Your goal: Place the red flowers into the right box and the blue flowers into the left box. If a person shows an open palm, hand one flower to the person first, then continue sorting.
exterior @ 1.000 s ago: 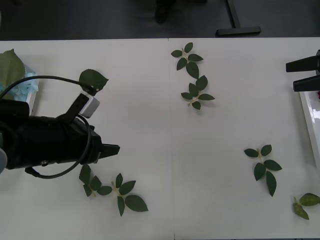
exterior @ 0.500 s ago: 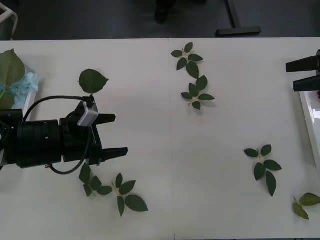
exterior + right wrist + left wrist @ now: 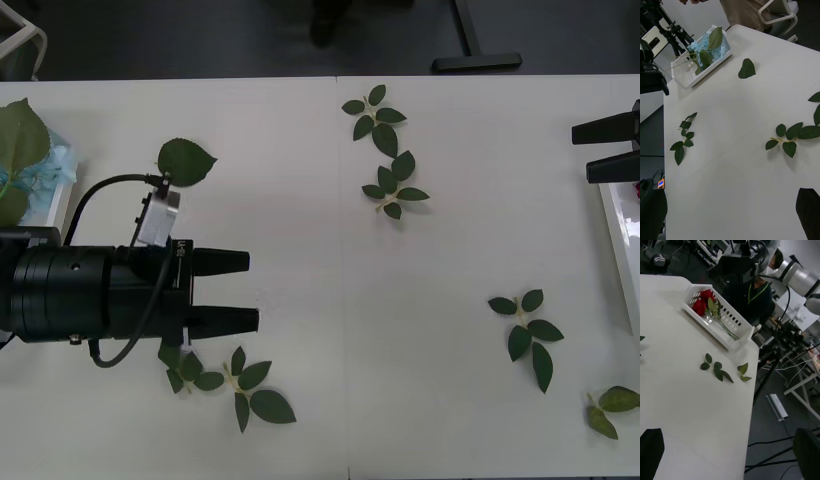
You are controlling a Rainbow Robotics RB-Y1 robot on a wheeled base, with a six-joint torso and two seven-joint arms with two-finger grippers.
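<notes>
The blue flowers [image 3: 42, 170] lie in the left box [image 3: 62, 203] at the table's left edge, big leaves over them; the right wrist view shows the blue flowers [image 3: 702, 47] in the left box [image 3: 688, 80]. The red flowers [image 3: 702, 303] lie in the right box [image 3: 732, 341], stems pointing along it. The right box [image 3: 613, 225] sits at the table's right edge. My left gripper [image 3: 250, 291] hovers open and empty over the left half of the table, fingers pointing right. My right gripper [image 3: 582, 152] is open and empty just beyond the right box's far end.
Loose green leaf sprigs lie scattered: one pair [image 3: 385, 150] at the far centre, one sprig [image 3: 527, 335] right of centre, one [image 3: 228, 378] pair just under my left gripper, one [image 3: 608, 408] at the near right. A single leaf [image 3: 185, 160] lies near the left box.
My left gripper has turned and slid a little to the right, so both fingers now show side by side. The right arm has stayed still.
</notes>
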